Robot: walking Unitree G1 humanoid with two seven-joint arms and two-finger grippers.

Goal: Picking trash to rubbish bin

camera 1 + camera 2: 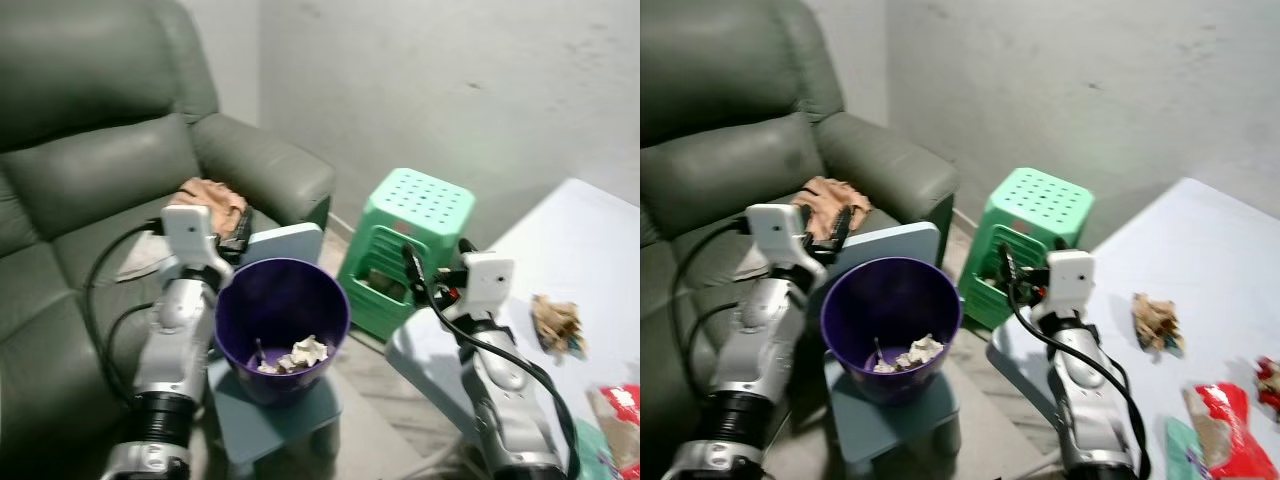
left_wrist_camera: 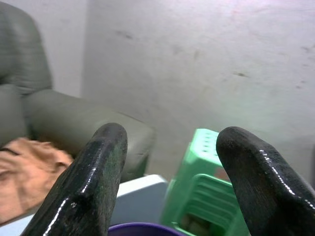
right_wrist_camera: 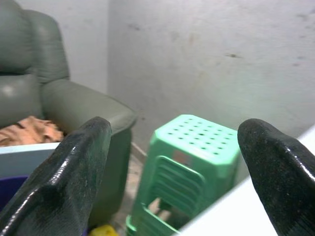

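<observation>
Two silver arms reach forward, one on either side of a single round purple plastic rubbish bin (image 1: 282,325) that stands on a small grey-blue chair (image 1: 272,415). Inside the bin lie a few crumpled scraps of pale paper (image 1: 305,352).

The left gripper (image 1: 240,228) hangs just above the bin's far-left rim, its two black fingers (image 2: 86,184) spread well apart with nothing between them and touching nothing. The right gripper (image 1: 412,262) hovers to the right of the bin, above the near corner of a white table (image 1: 590,250), and its fingers (image 3: 69,177) are likewise wide apart and empty.

On the table, well to the right of the right gripper, lies one crumpled brown paper wad (image 1: 556,322). Nearer the table's front edge, further right again, sits a red plastic wrapper (image 1: 1230,430), with a green packet (image 1: 1181,447) beside it.

Just beyond the right gripper stands one mint-green plastic stool with a perforated top (image 1: 410,245), something dark inside its open side. Behind the left gripper the chair's flat grey-blue backrest stands in front of a dark green leather sofa (image 1: 90,170), and one rumpled orange cloth (image 1: 210,200) rests on the sofa seat. A bare grey wall (image 1: 450,90) closes the room behind.
</observation>
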